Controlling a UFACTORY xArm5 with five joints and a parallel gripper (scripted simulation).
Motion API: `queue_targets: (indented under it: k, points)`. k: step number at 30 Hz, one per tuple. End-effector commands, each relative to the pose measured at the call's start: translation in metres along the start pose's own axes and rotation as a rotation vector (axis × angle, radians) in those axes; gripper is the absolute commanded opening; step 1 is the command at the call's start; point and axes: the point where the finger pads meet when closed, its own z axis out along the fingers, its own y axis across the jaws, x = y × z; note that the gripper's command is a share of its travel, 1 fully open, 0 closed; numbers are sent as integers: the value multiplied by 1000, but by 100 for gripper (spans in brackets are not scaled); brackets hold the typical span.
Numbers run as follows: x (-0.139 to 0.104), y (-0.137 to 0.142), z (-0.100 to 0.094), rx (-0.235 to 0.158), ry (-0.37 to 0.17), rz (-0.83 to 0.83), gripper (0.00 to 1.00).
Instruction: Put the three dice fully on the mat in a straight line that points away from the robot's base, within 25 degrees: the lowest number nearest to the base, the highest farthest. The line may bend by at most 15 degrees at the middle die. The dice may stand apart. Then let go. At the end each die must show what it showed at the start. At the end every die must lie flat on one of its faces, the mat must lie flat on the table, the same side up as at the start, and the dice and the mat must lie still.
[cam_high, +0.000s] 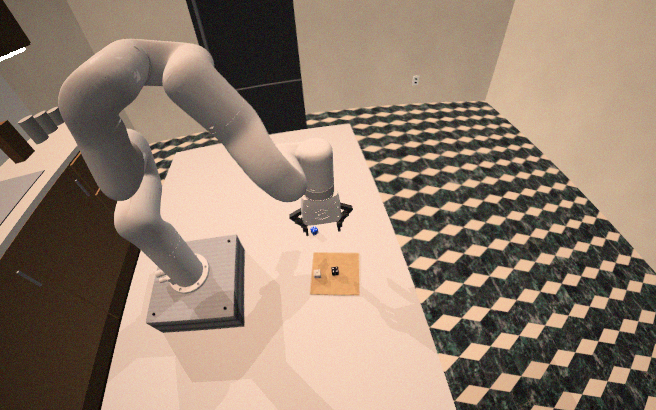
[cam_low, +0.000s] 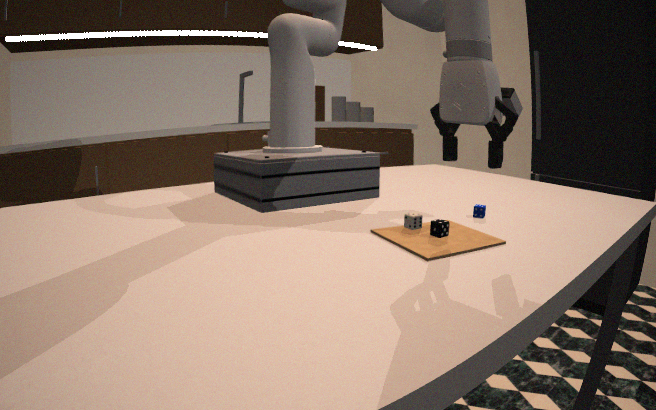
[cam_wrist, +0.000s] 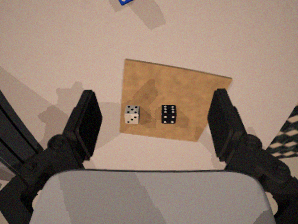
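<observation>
The tan mat (cam_high: 345, 287) (cam_low: 467, 241) (cam_wrist: 185, 90) lies flat on the table. The white die (cam_high: 317, 273) (cam_low: 413, 221) (cam_wrist: 132, 114) sits on its base-side part; its top appears to show three pips. The black die (cam_high: 334, 270) (cam_low: 439, 228) (cam_wrist: 169, 114) sits on the mat, farther from the base and apart from the white one; its top appears to show six. The blue die (cam_high: 314, 230) (cam_low: 479, 211) (cam_wrist: 125, 1) lies on the table beside the mat, its top number unreadable. My gripper (cam_high: 322, 230) (cam_low: 472, 159) (cam_wrist: 154, 103) is open and empty, high above the table.
The robot's base block (cam_high: 200, 310) (cam_low: 320, 180) stands on the table on the white die's side of the mat. The table edge (cam_high: 416, 290) (cam_low: 505, 340) runs beyond the mat, on the side away from the base.
</observation>
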Motion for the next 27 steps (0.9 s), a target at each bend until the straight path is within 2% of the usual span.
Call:
queue_targets:
  k: [1, 15, 18, 20, 27]
  points:
    - [7, -1, 0, -4, 1, 133, 100]
    - [33, -10, 3, -3, 2, 577, 100]
    - [34, -10, 3, -3, 2, 592, 100]
    - [40, -13, 4, -3, 2, 704, 100]
    - [50, -17, 5, -3, 2, 891, 100]
